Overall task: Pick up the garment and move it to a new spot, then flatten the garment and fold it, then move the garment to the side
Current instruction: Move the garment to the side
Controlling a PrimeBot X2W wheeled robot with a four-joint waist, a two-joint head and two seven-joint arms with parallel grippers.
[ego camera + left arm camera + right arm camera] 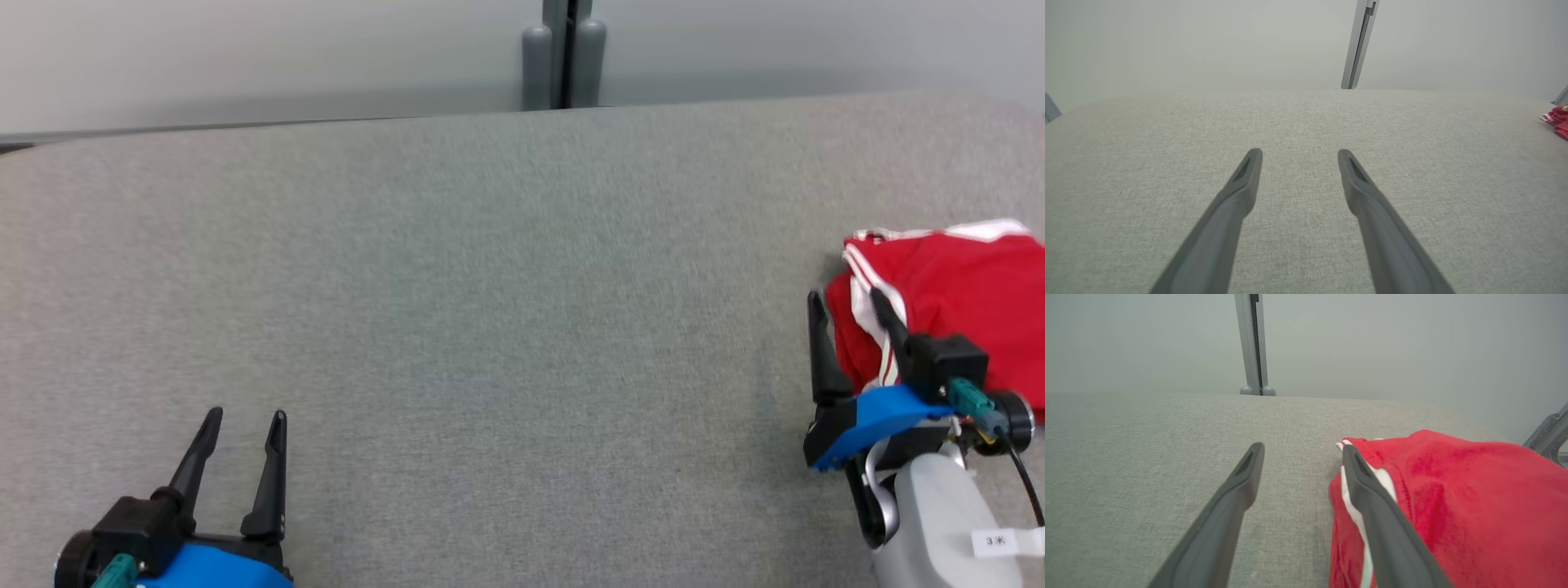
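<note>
A red garment with white stripes lies folded at the right edge of the grey fabric surface. My right gripper is open at the garment's left edge; one finger lies over the red cloth, the other over bare surface beside it. In the right wrist view the garment sits under and right of the right-hand finger, and the gripper holds nothing. My left gripper stands open at the lower left, far from the garment. In the left wrist view that gripper is over bare fabric, with a sliver of red garment at the far right.
A grey post rises behind the surface's far edge against a pale wall. A dark metal bracket shows past the garment at the right of the right wrist view. The surface's far edge runs across the top of the head view.
</note>
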